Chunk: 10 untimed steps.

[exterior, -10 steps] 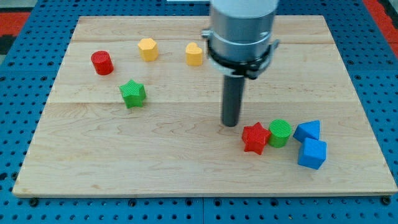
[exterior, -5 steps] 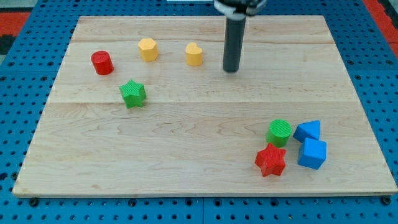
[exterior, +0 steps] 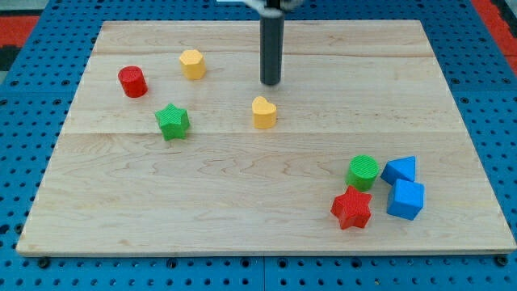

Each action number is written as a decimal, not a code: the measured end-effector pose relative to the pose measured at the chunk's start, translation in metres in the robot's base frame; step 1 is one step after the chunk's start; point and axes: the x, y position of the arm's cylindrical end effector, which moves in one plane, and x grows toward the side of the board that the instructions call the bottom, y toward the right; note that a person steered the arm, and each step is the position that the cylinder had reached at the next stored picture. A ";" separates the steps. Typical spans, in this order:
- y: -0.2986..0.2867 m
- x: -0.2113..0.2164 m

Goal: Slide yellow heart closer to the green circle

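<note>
The yellow heart (exterior: 263, 112) sits near the middle of the bench (exterior: 242, 210), just nearer than my tip (exterior: 271, 82) and slightly to its left, with a small gap between them. There are no jaws on this arm, only the dark rod. The green circle (exterior: 363, 172) lies well apart from the heart, toward the near right, touching the red star (exterior: 352, 209) in front of it. A blue triangular block (exterior: 400, 170) and a blue cube (exterior: 405, 200) sit just right of the circle. On the far left are a yellow hexagon (exterior: 192, 63), a red cylinder (exterior: 132, 82) and a green star (exterior: 173, 121).
</note>
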 end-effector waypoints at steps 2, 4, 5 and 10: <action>-0.050 0.098; 0.078 0.166; 0.034 0.120; 0.126 0.121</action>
